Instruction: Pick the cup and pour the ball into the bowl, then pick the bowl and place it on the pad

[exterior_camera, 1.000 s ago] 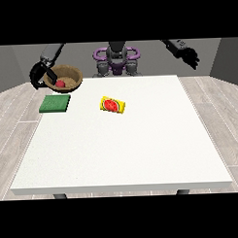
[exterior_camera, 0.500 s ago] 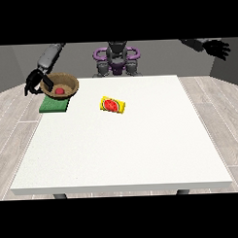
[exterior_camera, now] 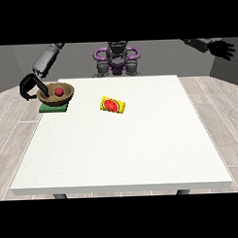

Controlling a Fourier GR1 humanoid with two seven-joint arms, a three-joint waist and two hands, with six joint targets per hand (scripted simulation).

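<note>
Nearby, yellow cup [exterior_camera: 112,104] lies beside bowl [exterior_camera: 56,94] on pad [exterior_camera: 53,108]; view's-left hand [exterior_camera: 31,87] grips bowl rim, view's-right hand [exterior_camera: 222,49] spread wide

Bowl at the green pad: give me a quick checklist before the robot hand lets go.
1. Ball in the bowl: ok.
2. Bowl over the green pad: ok.
3. Bowl resting flat on the pad: cannot tell; it looks tilted.
4. Robot hand at the view's left at the bowl's rim: ok.
5. Yellow cup lying clear of the pad: ok.
6. Robot hand at the view's right raised off the table: ok.
</note>
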